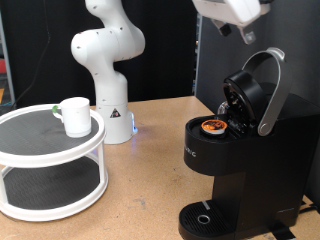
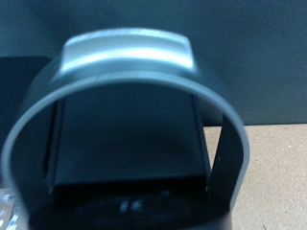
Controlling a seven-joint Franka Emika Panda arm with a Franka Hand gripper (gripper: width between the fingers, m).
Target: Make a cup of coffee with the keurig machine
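At the left of the exterior view the cup (image 1: 75, 115) stands upright on the top tier of a white two-tier stand (image 1: 40, 205), well apart from the brewer. Just right of it, behind on the desk (image 1: 150, 170), rises the white arm's base (image 1: 108, 70). In the right half sits the keurig machine (image 1: 225, 175) with its lid (image 1: 250, 95) tipped up and open, its silver-grey handle (image 1: 272, 90) arching above. An orange-topped pod (image 1: 213, 126) lies seated in the chamber. The round drip tray (image 1: 205, 218) at the lower middle carries nothing.

The gripper (image 1: 232, 10) hangs at the upper right edge, just above the raised handle and not touching it; its fingers are in the frame, spread wide open. The wrist view is filled by that handle (image 2: 125, 53), blurred, perhaps very near.

Judging from this, the pod-loading step looks done, and lid-closing is in hand: it calls for pressing the handle down squarely until it latches.
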